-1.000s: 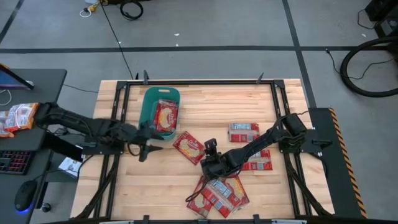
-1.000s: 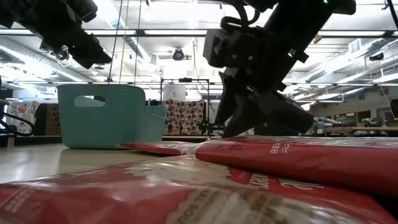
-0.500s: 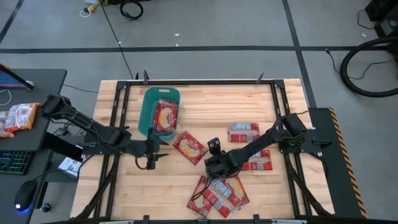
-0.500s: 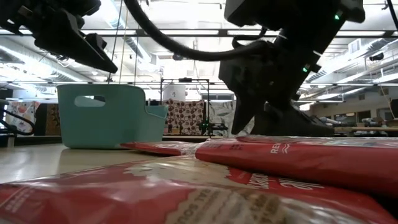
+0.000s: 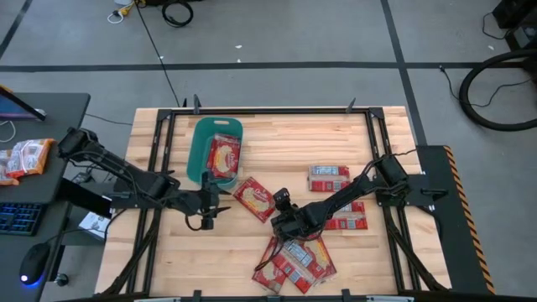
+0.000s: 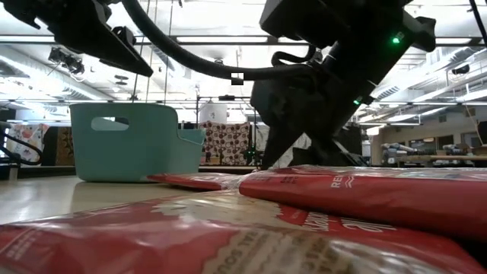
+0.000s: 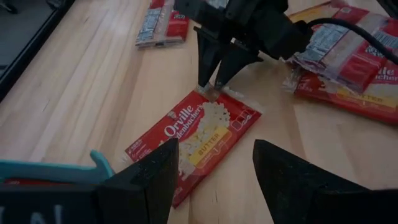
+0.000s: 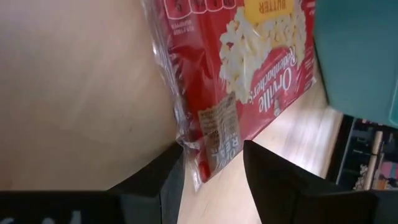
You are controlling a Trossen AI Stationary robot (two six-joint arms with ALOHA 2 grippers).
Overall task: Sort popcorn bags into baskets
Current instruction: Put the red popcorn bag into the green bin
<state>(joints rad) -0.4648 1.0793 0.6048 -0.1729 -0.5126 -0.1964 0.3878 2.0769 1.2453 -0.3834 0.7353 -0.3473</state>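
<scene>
high view shows one popcorn bag (image 5: 223, 157) already in the teal basket (image 5: 199, 140), the rest loose on the table (image 5: 285, 134); the right gripper (image 5: 279, 204), fingers parted, seems to straddle a bag (image 5: 257, 198) edge, the left gripper (image 5: 210, 208) spread nearby.

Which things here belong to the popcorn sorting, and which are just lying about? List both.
Job: popcorn bags, teal basket, left end effector, right end effector.

Lying about: snack packets on the side desk, keyboard, mouse, floor cable.
</scene>
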